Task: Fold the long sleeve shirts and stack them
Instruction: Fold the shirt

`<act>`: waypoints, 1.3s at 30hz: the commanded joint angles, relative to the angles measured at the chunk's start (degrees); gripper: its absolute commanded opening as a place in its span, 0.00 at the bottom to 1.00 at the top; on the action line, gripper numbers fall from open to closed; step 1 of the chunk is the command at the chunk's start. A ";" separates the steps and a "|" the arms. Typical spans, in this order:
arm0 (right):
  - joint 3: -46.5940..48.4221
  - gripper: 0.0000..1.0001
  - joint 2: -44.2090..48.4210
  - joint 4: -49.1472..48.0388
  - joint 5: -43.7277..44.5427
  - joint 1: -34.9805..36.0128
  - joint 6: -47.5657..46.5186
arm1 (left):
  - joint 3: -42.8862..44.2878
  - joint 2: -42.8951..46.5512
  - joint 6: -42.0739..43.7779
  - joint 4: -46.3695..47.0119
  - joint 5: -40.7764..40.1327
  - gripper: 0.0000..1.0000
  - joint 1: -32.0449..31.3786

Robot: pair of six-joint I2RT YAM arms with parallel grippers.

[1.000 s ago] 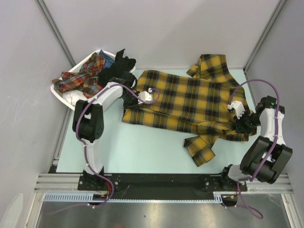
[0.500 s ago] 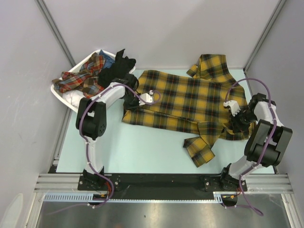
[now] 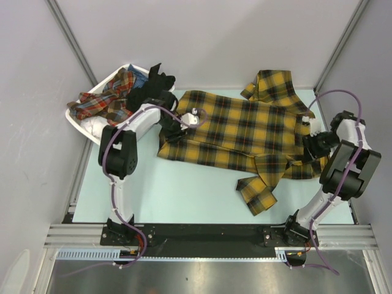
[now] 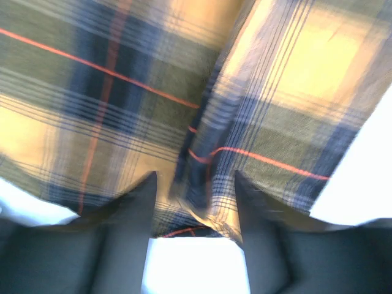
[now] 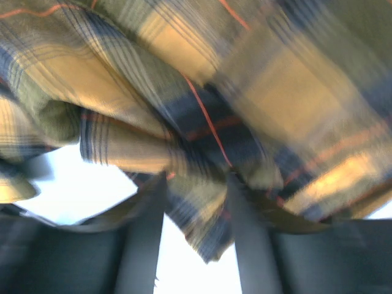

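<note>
A mustard-yellow and black plaid long sleeve shirt [image 3: 245, 131] lies spread across the pale green table [image 3: 196, 190]. One sleeve [image 3: 272, 84] points to the back and the other [image 3: 260, 190] toward the near edge. My left gripper [image 3: 176, 127] is at the shirt's left edge; in the left wrist view its jaws [image 4: 195, 184] stand apart with a loose plaid fold [image 4: 205, 196] between them. My right gripper [image 3: 311, 146] is at the shirt's right edge, and its jaws [image 5: 196, 184] are also apart, a slack corner of cloth [image 5: 205, 226] hanging between the fingers.
A white slatted basket [image 3: 82, 127] stands at the back left, holding a red plaid garment [image 3: 107, 101] and dark clothes [image 3: 153, 82]. Grey walls close in the table on three sides. The arm bases sit on the black rail [image 3: 202, 236] at the near edge.
Both grippers were shut on the shirt's edges and now stand apart. The right wrist has swung toward the back right, and the left one has shifted slightly away from the basket.
</note>
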State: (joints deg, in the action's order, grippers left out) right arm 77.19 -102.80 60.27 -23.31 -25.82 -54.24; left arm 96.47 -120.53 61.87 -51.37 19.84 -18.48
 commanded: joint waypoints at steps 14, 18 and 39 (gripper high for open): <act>-6.34 0.62 5.16 -2.43 -4.47 -6.96 12.84 | -6.39 11.03 -2.28 8.75 21.03 0.78 -34.05; -7.83 0.59 4.37 -5.16 -2.71 -6.96 13.19 | -3.30 5.31 -1.57 11.73 17.27 0.78 -39.78; -12.50 0.48 4.46 -10.44 5.73 -6.26 11.52 | -36.78 24.64 0.00 25.36 -10.42 0.66 -16.95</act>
State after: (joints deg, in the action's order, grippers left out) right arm 64.84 -98.89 51.44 -20.21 -33.01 -42.06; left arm 66.30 -101.80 55.20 -26.87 18.79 -41.23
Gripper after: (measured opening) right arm 0.480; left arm 0.645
